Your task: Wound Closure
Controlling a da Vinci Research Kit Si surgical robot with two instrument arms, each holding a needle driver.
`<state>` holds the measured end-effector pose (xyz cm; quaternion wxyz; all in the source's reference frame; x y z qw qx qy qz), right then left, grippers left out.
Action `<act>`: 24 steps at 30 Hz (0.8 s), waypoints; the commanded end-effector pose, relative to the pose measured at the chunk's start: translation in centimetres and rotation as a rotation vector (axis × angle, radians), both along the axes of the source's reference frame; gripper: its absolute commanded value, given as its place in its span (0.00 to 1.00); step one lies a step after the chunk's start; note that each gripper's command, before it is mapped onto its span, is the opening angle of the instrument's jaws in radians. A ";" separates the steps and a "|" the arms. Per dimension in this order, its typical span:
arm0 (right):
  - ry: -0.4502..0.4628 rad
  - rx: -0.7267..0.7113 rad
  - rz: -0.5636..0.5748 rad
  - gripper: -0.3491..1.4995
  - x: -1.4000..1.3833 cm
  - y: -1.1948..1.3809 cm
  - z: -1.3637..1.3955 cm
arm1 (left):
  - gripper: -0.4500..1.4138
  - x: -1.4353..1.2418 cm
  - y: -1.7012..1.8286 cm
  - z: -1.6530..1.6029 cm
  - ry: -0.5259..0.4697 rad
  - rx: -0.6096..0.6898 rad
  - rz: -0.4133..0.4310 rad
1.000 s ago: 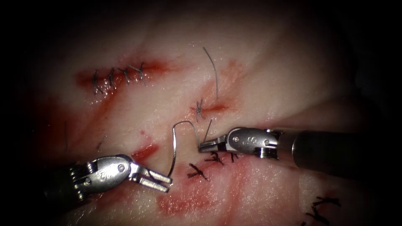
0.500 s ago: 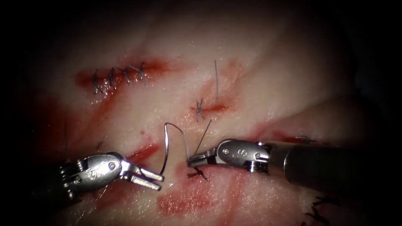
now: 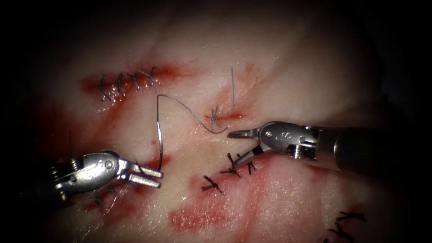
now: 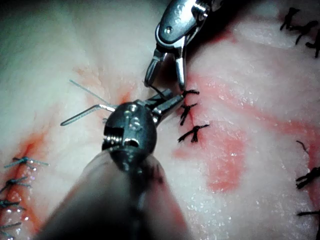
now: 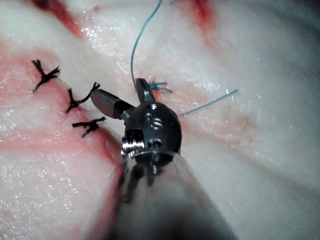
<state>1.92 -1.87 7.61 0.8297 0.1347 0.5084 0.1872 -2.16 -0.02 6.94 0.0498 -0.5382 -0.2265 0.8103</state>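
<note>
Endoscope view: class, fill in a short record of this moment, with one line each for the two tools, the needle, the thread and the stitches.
left tool: shut on the needle, near one end
right tool: jaws open, holding nothing
needle: out of the tissue, rising from the left tool, left of the small cut
thread: curves from the needle's top end toward the right tool's tip
dark stitches: beside the right tool's lower jaw

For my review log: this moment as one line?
left tool: shut on needle, end away from thread | right tool: open, empty | needle: clear of tissue | thread: needle to stitch
</note>
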 end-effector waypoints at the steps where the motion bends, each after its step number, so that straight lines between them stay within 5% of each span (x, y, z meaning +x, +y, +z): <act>1: -0.006 -0.004 0.036 0.87 -0.05 0.15 0.09 | 0.00 -0.05 0.05 0.06 0.004 -0.002 -0.005; 5: 0.023 0.337 0.371 0.83 -0.12 0.44 0.38 | 0.00 -0.02 0.06 0.09 0.031 -0.004 -0.003; 10: 0.026 0.498 0.553 0.78 -0.03 0.64 0.74 | 0.00 -0.04 0.00 0.12 0.054 -0.025 0.014; 16: 0.022 0.566 0.667 0.84 0.08 0.80 1.24 | 0.00 -0.05 -0.04 0.13 0.055 -0.035 0.029; 24: -0.003 0.578 0.663 0.82 0.14 0.83 1.47 | 0.00 -0.08 -0.06 0.14 0.055 -0.033 0.040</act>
